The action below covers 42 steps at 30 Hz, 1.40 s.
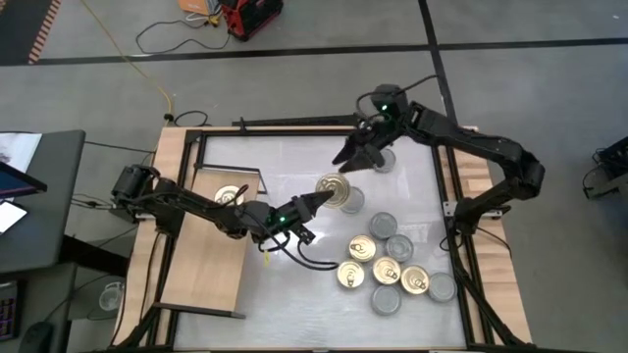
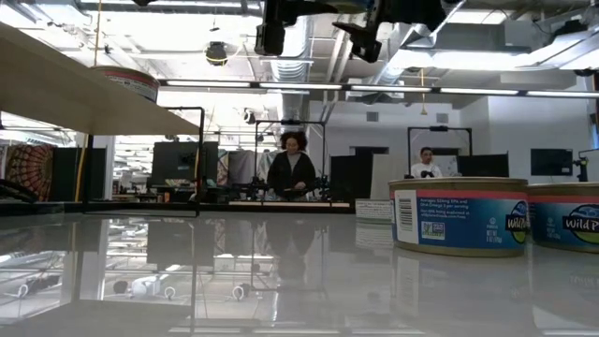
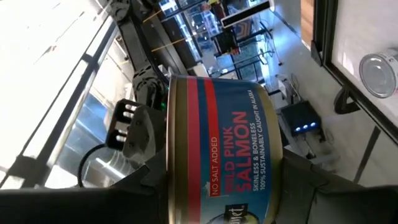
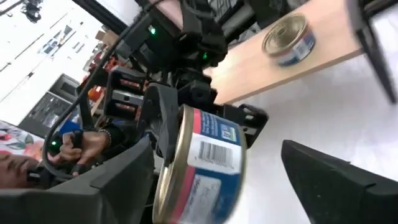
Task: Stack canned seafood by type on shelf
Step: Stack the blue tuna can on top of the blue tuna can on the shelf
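White tabletop [image 1: 294,167] fills a wooden bench frame, with grey floor and loose cables beyond it; the low view looks across the glossy surface into a workshop where two people stand far back.

At the left lies the shelf [image 1: 201,270], a light wooden board in a thin black frame. One gold-topped tin [image 1: 228,195] sits on it near its far end, and nothing else is on the board.

Moving right, the left gripper [image 1: 322,198] reaches out over the middle of the table, its fingers clamped narrowly on a gold-topped can [image 1: 332,187] held level. That tin's label [image 3: 239,152] reads "NO SALT ADDED", "WILD PINK SALMON" and "SKINLESS & BONELESS", on blue with red and gold bands. A silver-topped tin [image 1: 350,202] lies just beside it on the table.

Further right, the right gripper [image 1: 355,157] hangs above the table's far side with its fingers spread wide and empty, next to another silver-topped tin [image 1: 381,158].

At the near right sits the cluster [image 1: 392,265]: four gold tops and four silver-grey tops, packed close together. In the low view the nearest label [image 2: 459,220] shows a barcode and "Wild P", the rest cut off.
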### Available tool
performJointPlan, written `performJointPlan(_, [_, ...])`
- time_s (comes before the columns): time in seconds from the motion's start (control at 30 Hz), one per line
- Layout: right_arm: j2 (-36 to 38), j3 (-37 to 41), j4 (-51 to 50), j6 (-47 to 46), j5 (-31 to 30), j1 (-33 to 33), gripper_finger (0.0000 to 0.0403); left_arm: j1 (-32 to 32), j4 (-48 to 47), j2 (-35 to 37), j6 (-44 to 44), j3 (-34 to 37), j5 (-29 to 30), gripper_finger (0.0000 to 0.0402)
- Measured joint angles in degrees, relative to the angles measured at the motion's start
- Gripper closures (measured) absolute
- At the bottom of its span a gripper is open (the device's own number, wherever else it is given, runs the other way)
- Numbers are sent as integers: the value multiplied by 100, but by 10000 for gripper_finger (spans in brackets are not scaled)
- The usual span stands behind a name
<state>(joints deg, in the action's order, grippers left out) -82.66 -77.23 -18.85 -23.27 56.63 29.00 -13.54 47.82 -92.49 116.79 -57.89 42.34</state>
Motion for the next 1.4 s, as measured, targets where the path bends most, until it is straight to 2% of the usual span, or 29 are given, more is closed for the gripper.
performJointPlan(0.1, [198, 0, -146, 345, 8, 408, 13, -4, -111, 15, -182, 2, 39, 224])
performJointPlan(0.2, [371, 0, -226, 526, -145, 739, 11, -30, -310, 334, -476, 224, -36, 224])
performJointPlan(0.4, [814, 0, -541, 835, -1313, 775, 15, -74, -723, 1687, -1340, 1090, -592, 224])
performJointPlan(0.53, [1077, 2, -626, 821, -2331, 305, 17, -379, -1022, 2580, -1958, 1588, -444, 224])
performJointPlan(0.63, [1230, 0, -712, 645, -3047, -180, 18, -801, -1161, 3014, -2093, 1880, 302, 221])
performJointPlan(0.77, [1224, 2, -945, 481, -4267, -970, 18, -1551, -1446, 3392, -2157, 2091, 1648, 208])
performJointPlan(0.83, [1127, 2, -963, 474, -4660, -1325, 18, -1864, -1870, 3504, -2629, 2103, 1975, 209])
performJointPlan(0.93, [895, 4, -882, 468, -4848, -1697, 18, -2178, -2381, 3608, -3209, 2109, 2293, 218])
performJointPlan(1.1, [540, 4, -626, 480, -4930, -2006, 18, -2110, -2619, 3759, -3807, 2109, 2371, 221])
performJointPlan(1.23, [343, 5, -364, 468, -4934, -2069, 18, -1923, -2610, 3857, -4505, 2109, 1820, 215])
performJointPlan(1.4, [285, 7, -216, 418, -4936, -2070, 18, -2247, -2812, 4078, -5271, 2109, 1703, 212])
